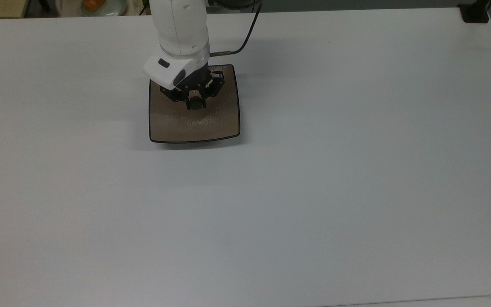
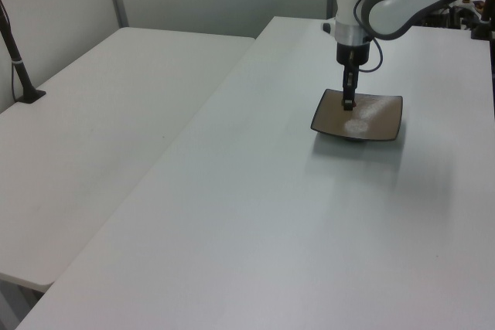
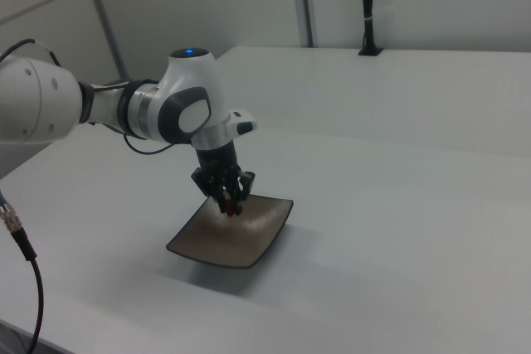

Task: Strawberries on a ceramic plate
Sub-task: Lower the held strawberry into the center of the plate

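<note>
Over the middle of the square, shallow, glossy tan-brown ceramic plate [image 1: 194, 123] hangs the black two-finger gripper [image 1: 194, 103] of the white, smooth-shelled robot arm [image 1: 180, 30], pointing straight down. Its fingers are nearly closed and pinch 1 tiny strawberry [image 1: 194, 103], which from above reads as a dark, rounded blob with a greenish cap. In the right view the fruit [image 3: 229, 207] shows a spot of red between the fingertips, just above the plate [image 3: 241, 242]; whether it touches the glaze I cannot tell.

The plate has a thin black rim, upturned edges and a faintly wrinkled surface that catches the light, most plainly toward its 6 o'clock edge in the top view. In the left view the dish [image 2: 375, 121] carries a pale glare patch near its centre, with the gripper [image 2: 349, 103] held over its 9 o'clock half. The plate rests flat on a broad, matt, pale grey surface [image 1: 313, 170], lying toward the 11 o'clock part of it in the top view.

A thin black cable [image 1: 245, 38] curves off the arm's wrist toward 1 o'clock in the top view. A second pale table [image 2: 100, 113] stands beside the first in the left view, with a black post [image 2: 19, 63] on a foot at its 9 o'clock edge.
</note>
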You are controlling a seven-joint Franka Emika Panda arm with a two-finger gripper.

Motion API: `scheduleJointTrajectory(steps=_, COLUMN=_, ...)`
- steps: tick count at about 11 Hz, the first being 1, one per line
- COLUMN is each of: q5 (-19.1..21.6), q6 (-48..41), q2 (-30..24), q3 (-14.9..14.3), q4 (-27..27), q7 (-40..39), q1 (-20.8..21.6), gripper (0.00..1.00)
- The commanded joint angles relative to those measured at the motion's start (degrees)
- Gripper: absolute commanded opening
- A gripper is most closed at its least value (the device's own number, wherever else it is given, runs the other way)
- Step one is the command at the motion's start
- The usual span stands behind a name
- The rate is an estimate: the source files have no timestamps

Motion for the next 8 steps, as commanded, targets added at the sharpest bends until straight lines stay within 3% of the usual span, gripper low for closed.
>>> scheduleJointTrajectory(steps=1, q5=1.07, q6=1.51, q2=1.8, q3=-0.17, q4=-0.83, q7=-0.62, q1=1.18, gripper=0.25)
scheduleJointTrajectory(steps=4, q5=1.07, q6=1.51, q2=2.68, q3=0.1, q4=-0.92, q7=-0.44, q1=1.18, gripper=0.39)
scheduleJointTrajectory(steps=6, q5=1.07, q6=1.51, q2=2.86, q3=0.18, q4=-0.83, q7=-0.36, q1=1.18, gripper=0.41)
scheduleJointTrajectory(steps=8, q5=1.07, q6=1.07, q2=2.6, q3=0.1, q4=-0.74, q7=-0.27, q1=1.18, gripper=1.0)
